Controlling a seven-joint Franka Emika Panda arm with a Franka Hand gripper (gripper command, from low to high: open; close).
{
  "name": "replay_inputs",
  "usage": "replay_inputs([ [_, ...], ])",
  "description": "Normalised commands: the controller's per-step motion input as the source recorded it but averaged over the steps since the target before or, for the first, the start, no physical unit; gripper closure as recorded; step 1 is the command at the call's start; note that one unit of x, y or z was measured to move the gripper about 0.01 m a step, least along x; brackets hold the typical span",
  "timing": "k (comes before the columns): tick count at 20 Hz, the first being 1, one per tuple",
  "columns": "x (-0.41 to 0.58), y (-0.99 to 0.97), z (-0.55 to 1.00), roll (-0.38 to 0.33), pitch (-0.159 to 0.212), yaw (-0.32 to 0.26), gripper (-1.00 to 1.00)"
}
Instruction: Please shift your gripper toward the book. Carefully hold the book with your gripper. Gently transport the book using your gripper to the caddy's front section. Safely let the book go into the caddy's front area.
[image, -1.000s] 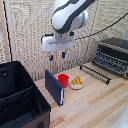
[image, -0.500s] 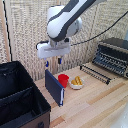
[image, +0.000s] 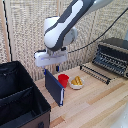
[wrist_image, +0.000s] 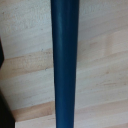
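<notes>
The dark-blue book stands upright on its edge on the wooden table, just to the exterior view's right of the black caddy. My gripper hangs right above the book's top edge, behind it, open and holding nothing. Both dark, blue-tipped fingers show under the white hand. In the wrist view the book's thin top edge runs straight through the middle of the picture, with the fingers out of sight. A black strip of the caddy shows at that picture's border.
A red cup and a white bowl of yellow food stand just behind the book. A black toaster oven with a wire rack in front of it is at the exterior view's right. A cable hangs behind the arm.
The gripper has come down and moved toward the exterior view's left, closer to the book's top edge. The book has not moved.
</notes>
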Motion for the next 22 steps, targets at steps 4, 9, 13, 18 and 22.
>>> replay_inputs([
  [4, 0.0, 0.06, -0.31, 0.0, 0.003, 0.0, -1.0],
  [9, 0.0, 0.04, -0.29, 0.0, 0.0, 0.0, -1.0],
  [13, 0.0, 0.09, -0.16, -0.022, 0.018, 0.013, 1.0],
  [18, 0.0, 0.06, -0.01, -0.007, 0.012, 0.027, 1.0],
  [22, 0.0, 0.04, 0.0, 0.0, 0.0, 0.004, 1.0],
])
